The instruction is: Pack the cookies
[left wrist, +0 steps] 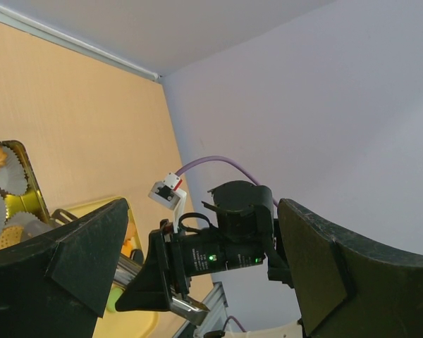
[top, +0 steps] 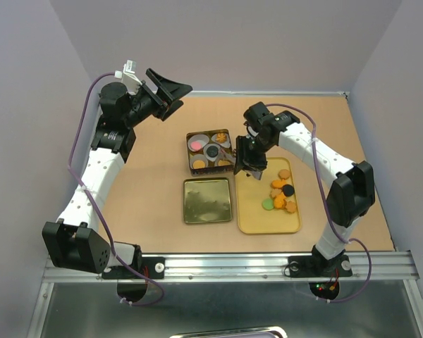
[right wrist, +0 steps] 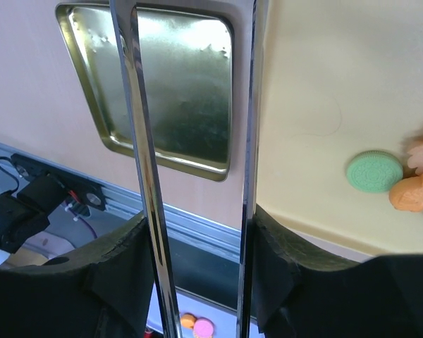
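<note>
Several cookies [top: 282, 193], orange, black and green, lie on the yellow tray [top: 257, 218]. In the right wrist view a green cookie [right wrist: 375, 171] lies beside an orange one [right wrist: 416, 193]. The square tin [top: 210, 151] holds paper liners with pink, black and orange cookies. My right gripper [top: 245, 165] [right wrist: 197, 218] holds metal tongs [right wrist: 144, 141], between tin and tray. The tongs' arms stand apart, and their tips are out of the wrist view. My left gripper [top: 170, 91] [left wrist: 204, 211] is open and empty, raised at the back left.
The gold tin lid [top: 207, 201] [right wrist: 162, 77] lies upturned left of the tray, in front of the tin. The tin's corner [left wrist: 7, 190] shows in the left wrist view. An aluminium rail [top: 225, 264] runs along the near edge. Walls enclose the table.
</note>
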Controlling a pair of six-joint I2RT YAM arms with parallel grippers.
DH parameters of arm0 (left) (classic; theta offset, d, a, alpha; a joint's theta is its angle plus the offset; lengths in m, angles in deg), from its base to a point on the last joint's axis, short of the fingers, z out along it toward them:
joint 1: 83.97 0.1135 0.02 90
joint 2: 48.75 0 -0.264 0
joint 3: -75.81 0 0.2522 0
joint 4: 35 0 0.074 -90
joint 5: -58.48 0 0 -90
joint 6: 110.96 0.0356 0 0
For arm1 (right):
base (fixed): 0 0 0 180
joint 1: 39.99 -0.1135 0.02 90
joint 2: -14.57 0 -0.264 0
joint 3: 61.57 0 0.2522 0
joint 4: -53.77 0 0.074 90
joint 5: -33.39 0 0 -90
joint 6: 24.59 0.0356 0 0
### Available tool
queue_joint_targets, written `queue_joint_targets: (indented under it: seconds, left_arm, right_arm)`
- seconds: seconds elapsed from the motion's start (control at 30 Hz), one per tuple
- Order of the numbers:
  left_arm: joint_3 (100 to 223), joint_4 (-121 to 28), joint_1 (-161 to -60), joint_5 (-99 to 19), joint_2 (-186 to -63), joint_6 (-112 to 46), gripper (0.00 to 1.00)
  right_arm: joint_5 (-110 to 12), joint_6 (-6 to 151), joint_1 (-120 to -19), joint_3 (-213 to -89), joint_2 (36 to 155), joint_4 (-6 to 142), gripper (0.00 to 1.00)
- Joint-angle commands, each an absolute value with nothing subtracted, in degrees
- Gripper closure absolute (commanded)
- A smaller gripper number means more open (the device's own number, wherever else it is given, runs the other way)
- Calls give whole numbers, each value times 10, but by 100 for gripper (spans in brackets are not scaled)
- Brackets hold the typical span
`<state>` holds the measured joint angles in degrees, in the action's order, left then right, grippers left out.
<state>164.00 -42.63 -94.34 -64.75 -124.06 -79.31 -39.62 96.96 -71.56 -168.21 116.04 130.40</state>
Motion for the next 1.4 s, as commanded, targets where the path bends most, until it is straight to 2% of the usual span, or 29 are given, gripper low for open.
queue_joint_targets:
  seconds: [0.0, 0.3, 0.43, 0.53, 0.83, 1.1, 1.37]
  left_arm:
    - [1644, -404, -941, -663, -1235, -781, 1]
    - [1650, -403, -941, -665, -1237, -782, 1]
    - [1652, -405, -940, -665, -1237, -780, 1]
    - [1652, -409, -941, -664, -1235, -777, 1]
    - [1656, -409, -941, -663, -1238, -777, 1]
    - [1665, -409, -941, -662, -1239, -778, 1]
    - [1663, -411, -941, -659, -1239, -775, 1]
  right_arm:
    - [-440, 972, -718, -1691, 1118, 1294, 46]
    - [-499, 968, -698, -1733, 1119, 1313, 47]
    - [-508, 960, -652, -1749, 1124, 1313, 48]
    - [-525, 959, -581, -1748, 1134, 1313, 48]
    - [-585, 944, -472, -1853, 1261, 1310, 48]
    - [-611, 948, -437, -1962, 1388, 1308, 49]
    - [-607, 956, -432, -1957, 1452, 1292, 49]
